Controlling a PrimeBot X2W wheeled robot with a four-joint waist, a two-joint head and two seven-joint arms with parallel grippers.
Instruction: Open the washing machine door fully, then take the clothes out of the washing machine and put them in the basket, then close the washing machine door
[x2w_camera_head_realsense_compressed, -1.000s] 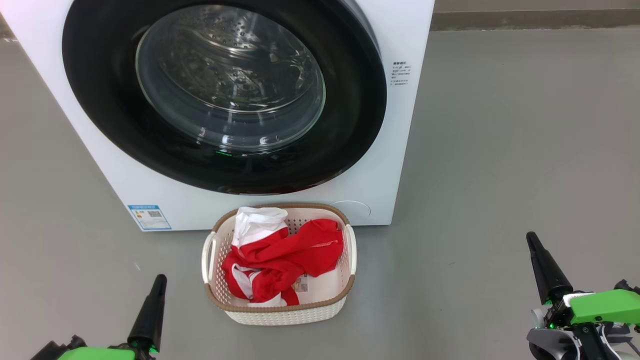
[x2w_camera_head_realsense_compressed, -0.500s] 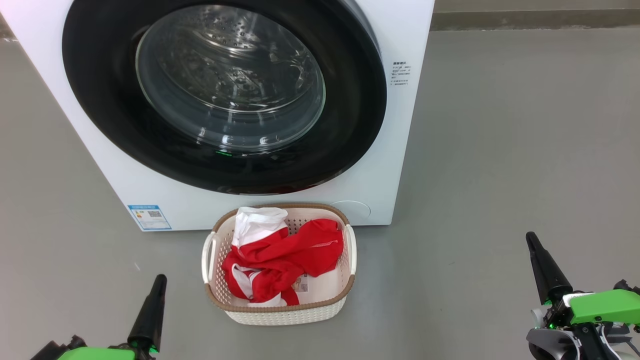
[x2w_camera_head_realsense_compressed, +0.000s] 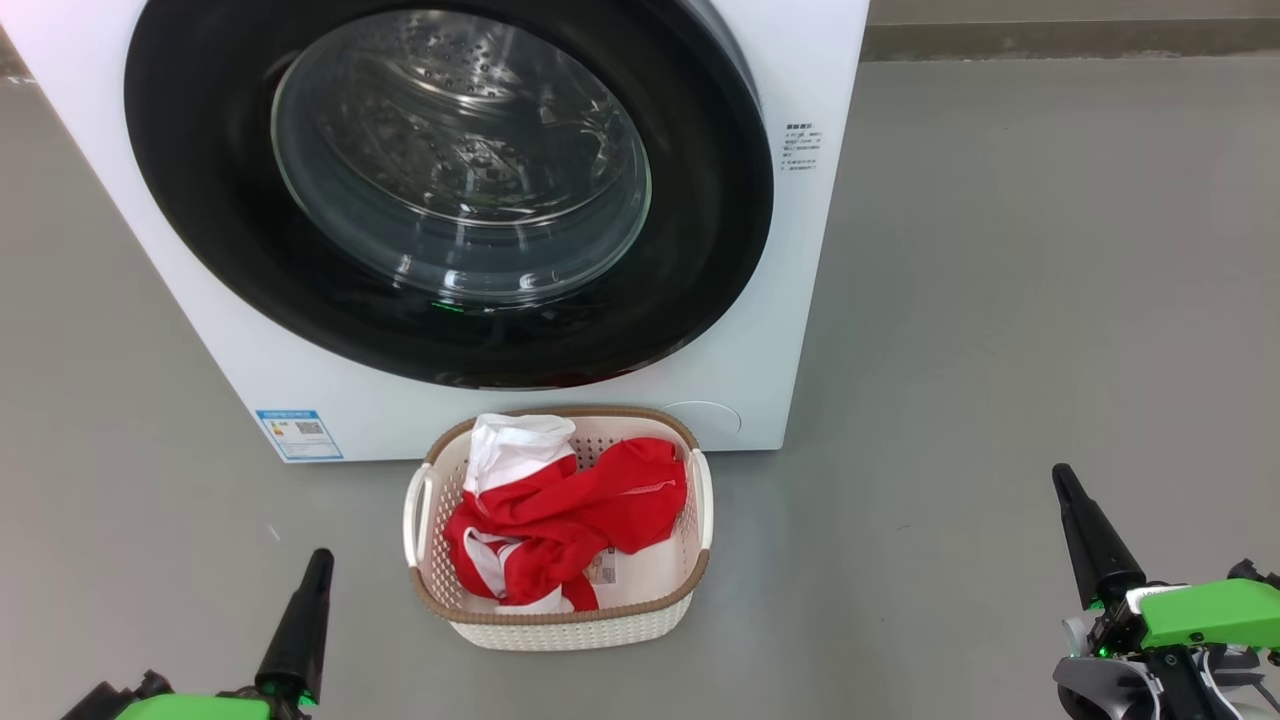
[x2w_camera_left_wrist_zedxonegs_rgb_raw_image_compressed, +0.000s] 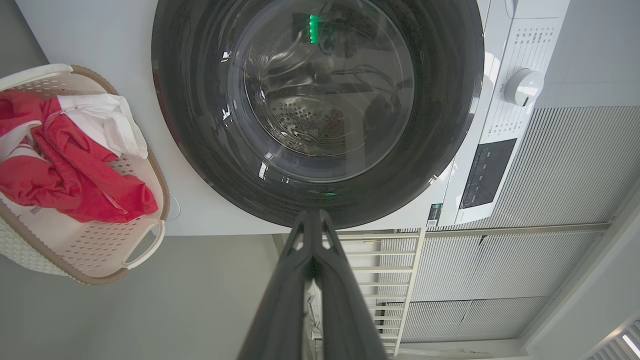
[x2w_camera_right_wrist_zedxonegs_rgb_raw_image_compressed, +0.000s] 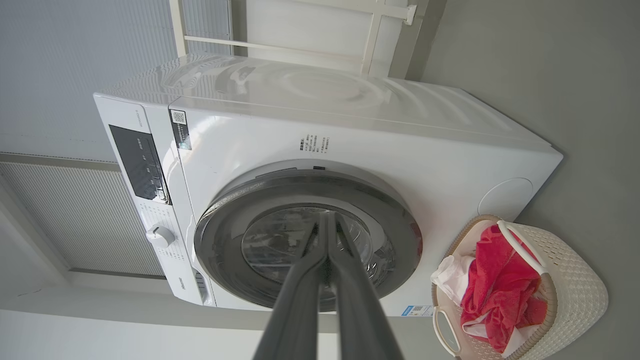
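Change: nothing has moved since a second ago; the whole scene stands as it did.
Floor: plain grey floor (x2w_camera_head_realsense_compressed: 1000, 300) carries the machine and the basket.
Washing machine: the white washing machine (x2w_camera_head_realsense_compressed: 820, 300) stands on the floor at the upper left of the head view, with a small blue label (x2w_camera_head_realsense_compressed: 300, 434) low on the left of its front.
Door: the washing machine door (x2w_camera_head_realsense_compressed: 700, 250) is closed and lies flush against the front. Its glossy black rim circles a clear glass bowl, through which the perforated steel drum (x2w_camera_head_realsense_compressed: 450, 130) shows.
Basket: the basket (x2w_camera_head_realsense_compressed: 560, 615) sits on the floor just in front of the machine, below the bottom of the door. Whether it touches the front I cannot tell.
Clothes: the clothes (x2w_camera_head_realsense_compressed: 570, 510) lie heaped inside the basket, red fabric with a white part at the back left corner. A paper label (x2w_camera_head_realsense_compressed: 603, 570) on the basket floor peeks out beside them.
Left gripper: the left gripper (x2w_camera_head_realsense_compressed: 322, 555) is closed, its fingers pressed together to a point and holding nothing. It is at the lower left of the head view, apart from the basket.
Right gripper: the right gripper (x2w_camera_head_realsense_compressed: 1060, 473) is closed and empty at the lower right, well apart from the basket.
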